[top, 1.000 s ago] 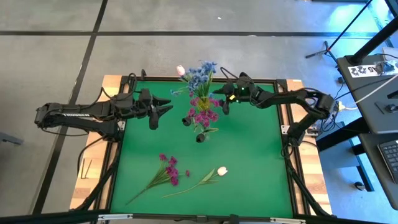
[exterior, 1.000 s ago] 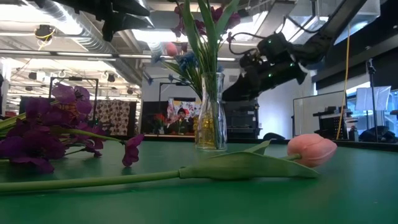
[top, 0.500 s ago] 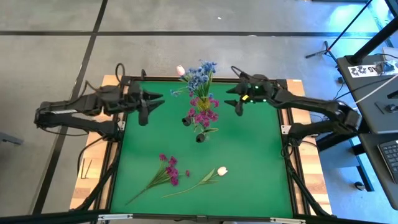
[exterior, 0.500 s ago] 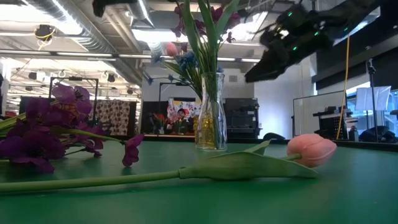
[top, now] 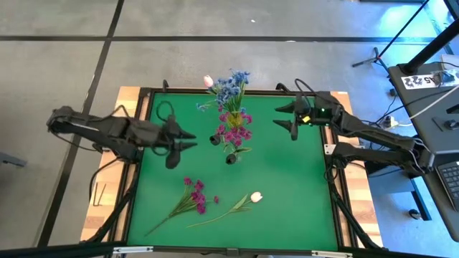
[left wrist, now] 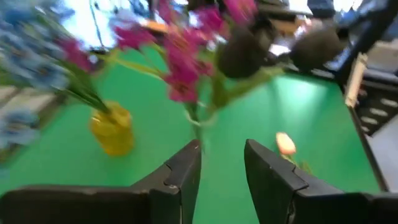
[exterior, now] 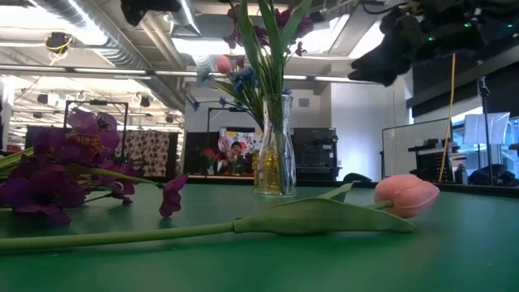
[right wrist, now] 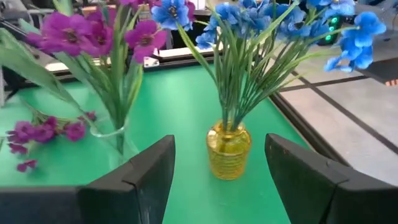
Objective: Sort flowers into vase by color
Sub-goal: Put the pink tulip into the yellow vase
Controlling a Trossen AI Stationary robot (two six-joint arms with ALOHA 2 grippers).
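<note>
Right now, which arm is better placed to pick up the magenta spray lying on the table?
Left, most likely. The left claw is open and closer to the magenta spray. The right claw, also open, sits over the right side of the table, to the right of the vases.

Left gripper (left wrist: 221,165): I see both fingers parted, nothing between them. Ahead, magenta sprays (left wrist: 186,56) in a clear vase (left wrist: 200,127). Off to one side, yellow vase (left wrist: 112,129) with blue flowers (left wrist: 28,56). Farther ahead, a pink tulip bud (left wrist: 285,143) lies on the green table (left wrist: 298,106).
</note>
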